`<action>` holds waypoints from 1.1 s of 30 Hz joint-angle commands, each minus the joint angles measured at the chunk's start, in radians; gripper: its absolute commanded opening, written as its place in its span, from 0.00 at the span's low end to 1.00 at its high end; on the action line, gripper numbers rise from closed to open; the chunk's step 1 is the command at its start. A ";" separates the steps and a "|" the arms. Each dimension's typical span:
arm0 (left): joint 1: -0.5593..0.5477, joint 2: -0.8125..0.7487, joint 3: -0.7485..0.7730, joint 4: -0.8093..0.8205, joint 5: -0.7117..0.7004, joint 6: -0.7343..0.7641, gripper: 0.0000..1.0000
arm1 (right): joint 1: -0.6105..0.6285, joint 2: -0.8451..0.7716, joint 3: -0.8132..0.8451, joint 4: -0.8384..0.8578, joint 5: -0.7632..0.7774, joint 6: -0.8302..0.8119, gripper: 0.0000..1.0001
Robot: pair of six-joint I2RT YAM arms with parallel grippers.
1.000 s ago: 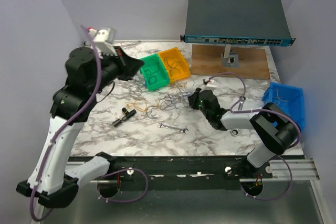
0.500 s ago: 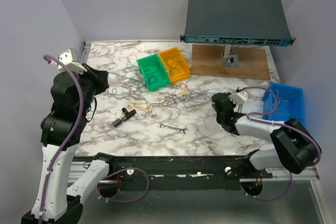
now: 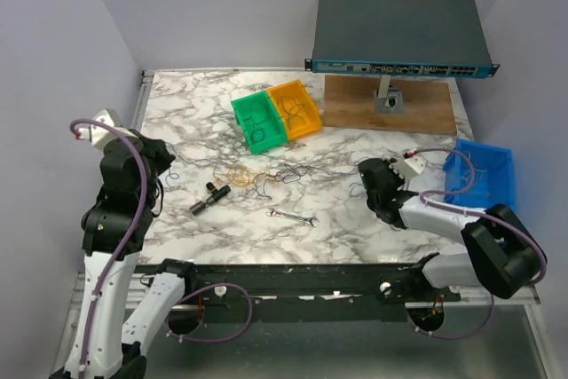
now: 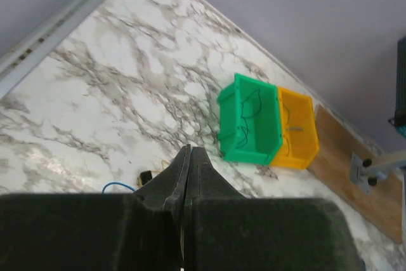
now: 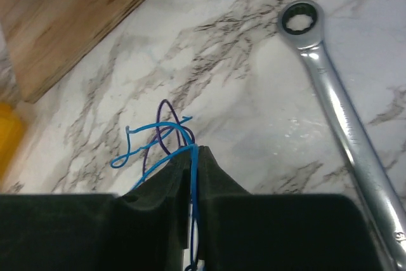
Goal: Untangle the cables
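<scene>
The thin blue, yellow and dark wire cables (image 3: pixel 266 175) are lying knotted just in front of the green plastic bin (image 3: pixel 257 122), mostly unseparated. Right of it, the right gripper (image 5: pixel 192 153) is clamping a blue strand (image 5: pixel 152 141). Left of it, the left gripper (image 4: pixel 188 157) is sitting closed, its catch unclear.

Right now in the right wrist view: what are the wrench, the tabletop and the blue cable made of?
Wrench: metal, polished chrome look, bright glints along the shaft. Tabletop: white, grey-veined marble pattern, slight gloss; stone or printed laminate, can't tell. Blue cable: thin wire, apparently plastic-sheathed, smooth, holds loose bends.
</scene>
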 commanded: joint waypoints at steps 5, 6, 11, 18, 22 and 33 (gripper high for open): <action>0.004 0.082 -0.081 0.199 0.422 0.170 0.00 | -0.005 -0.074 -0.125 0.580 -0.526 -0.540 0.90; 0.004 0.092 -0.068 0.185 0.421 0.178 0.00 | -0.002 -0.079 -0.128 0.612 -0.598 -0.573 0.93; 0.004 0.106 -0.021 0.137 0.443 0.231 0.00 | 0.078 -0.058 -0.088 0.668 -0.762 -0.710 0.93; 0.004 0.100 0.032 0.094 0.518 0.329 0.00 | 0.237 -0.006 0.058 0.564 -0.844 -0.863 0.93; 0.004 0.088 0.050 0.090 0.600 0.368 0.00 | 0.280 0.118 0.185 0.494 -0.985 -0.903 0.93; 0.005 0.054 0.206 0.064 0.762 0.387 0.00 | 0.403 0.457 0.459 0.581 -1.081 -0.908 0.93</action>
